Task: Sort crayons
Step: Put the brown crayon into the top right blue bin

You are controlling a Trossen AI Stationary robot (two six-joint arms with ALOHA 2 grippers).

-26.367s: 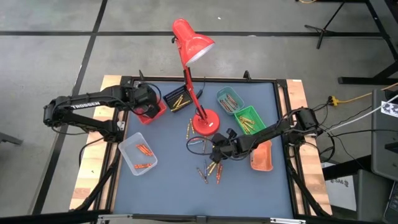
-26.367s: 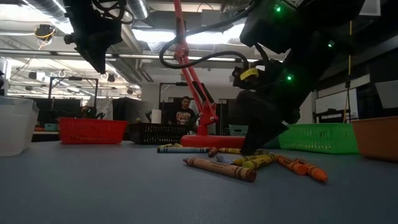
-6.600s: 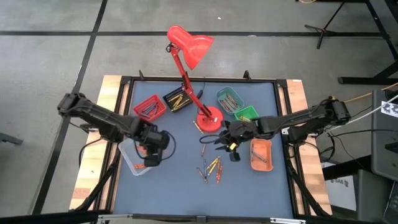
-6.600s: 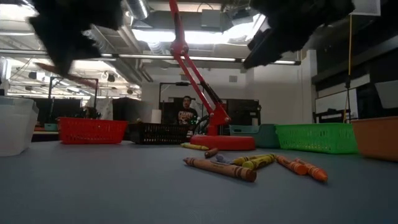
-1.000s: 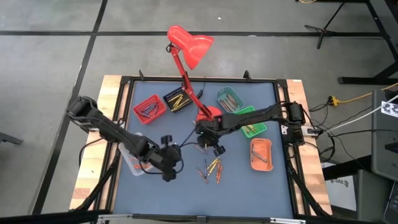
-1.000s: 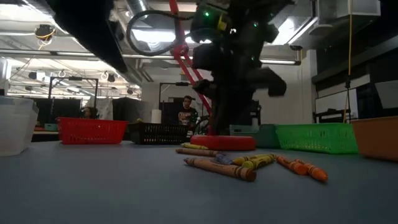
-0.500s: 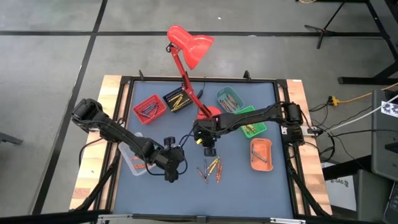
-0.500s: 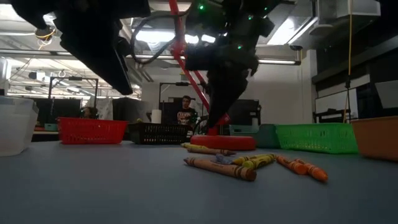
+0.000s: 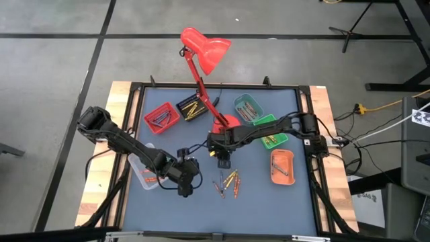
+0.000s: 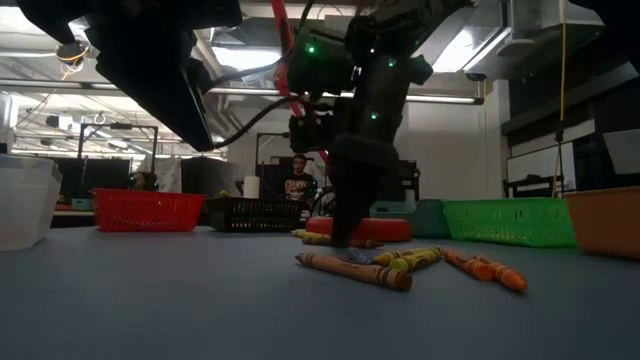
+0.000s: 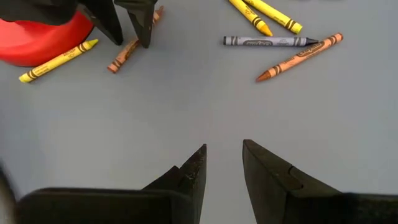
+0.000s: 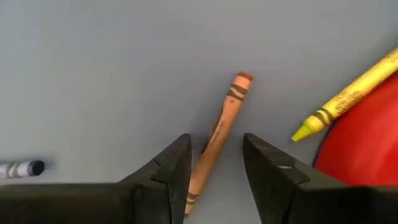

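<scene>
Several crayons [image 9: 228,181] lie loose on the blue-grey mat; from table height they show as a row [image 10: 400,265]. My right gripper [image 12: 216,168] is open and points down, just on the near side of the red lamp base [image 12: 367,149]. Its fingers stand on either side of the middle of an orange-brown crayon [image 12: 219,134] that lies flat on the mat. A yellow crayon [image 12: 348,93] lies against the lamp base. My left gripper [image 11: 222,165] hangs open over bare mat, left of the loose crayons [image 11: 267,41], with nothing between its fingers.
Small trays stand around the mat: red [image 9: 160,117], black [image 9: 190,107], teal [image 9: 248,107], green [image 9: 269,132], orange [image 9: 282,167] and clear [image 9: 144,171]. The red desk lamp [image 9: 205,50] rises at the far middle. A person stands in the room beyond [image 10: 297,185].
My right gripper has moved a short way low over the mat and has rolled about its own axis. Its fingertips now reach the mat at the orange-brown crayon. A light-blue crayon has gone from the mat, and the orange tray now holds a crayon.
</scene>
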